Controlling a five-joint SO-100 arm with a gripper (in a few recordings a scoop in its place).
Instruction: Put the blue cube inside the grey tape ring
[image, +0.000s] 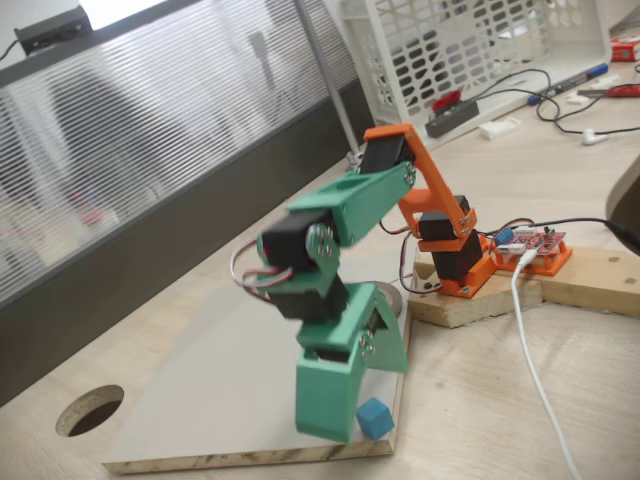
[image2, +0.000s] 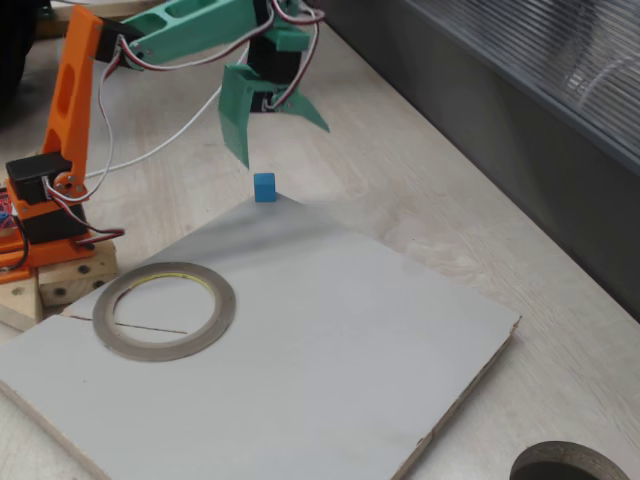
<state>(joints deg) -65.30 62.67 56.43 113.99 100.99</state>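
Observation:
The blue cube (image2: 264, 186) rests on the far corner of the pale board (image2: 330, 330); in the other fixed view the cube (image: 375, 418) sits by the board's front right corner. My green gripper (image2: 282, 140) hangs just above it, open, with one long jaw pointing down beside the cube and the other spread to the right. Seen from the other side, the gripper (image: 360, 400) stands over the cube without holding it. The grey tape ring (image2: 215, 310) lies flat on the board's left part, well apart from the cube; behind the gripper only a sliver of the ring (image: 393, 298) shows.
A round dark hole (image: 90, 410) is cut through the wooden table beside the board, also seen as the hole (image2: 560, 462) at the lower right. The orange arm base (image: 455, 260) sits on a wood block with a red circuit board and cables. A white crate (image: 470, 50) stands behind.

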